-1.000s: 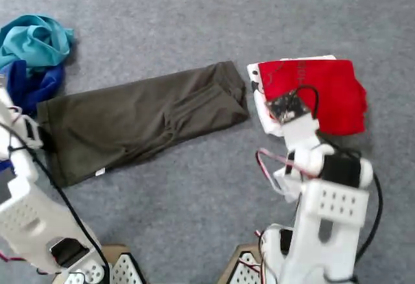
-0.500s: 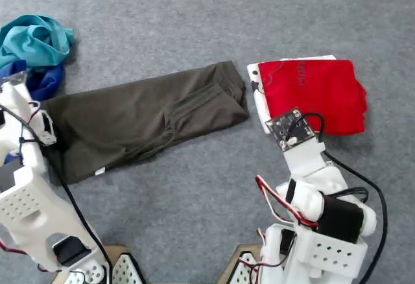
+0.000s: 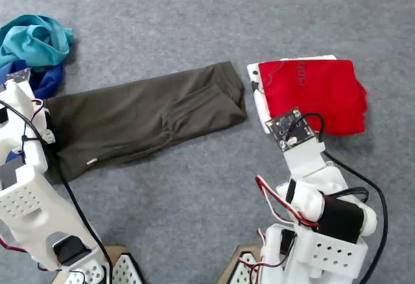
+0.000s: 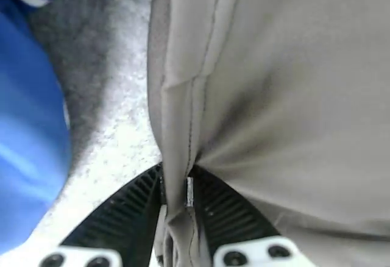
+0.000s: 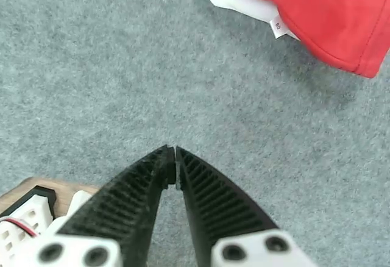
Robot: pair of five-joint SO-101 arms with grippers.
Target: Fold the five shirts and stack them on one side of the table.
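Left gripper [image 3: 41,135], seen from above, grips one end of the olive shirt [image 3: 142,118]; the folded red shirt [image 3: 311,93] lies well apart. Left wrist view: jaws clamp the hem. Right wrist view: right gripper [image 5: 175,154] closed, empty. Likely mid-fold; next, carry the hem across.

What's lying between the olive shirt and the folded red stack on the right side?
Nothing visible. Only bare table lies between the olive shirt and the red shirt. The left hand is shut on the olive shirt's edge; the right hand, shut, is near the red shirt.
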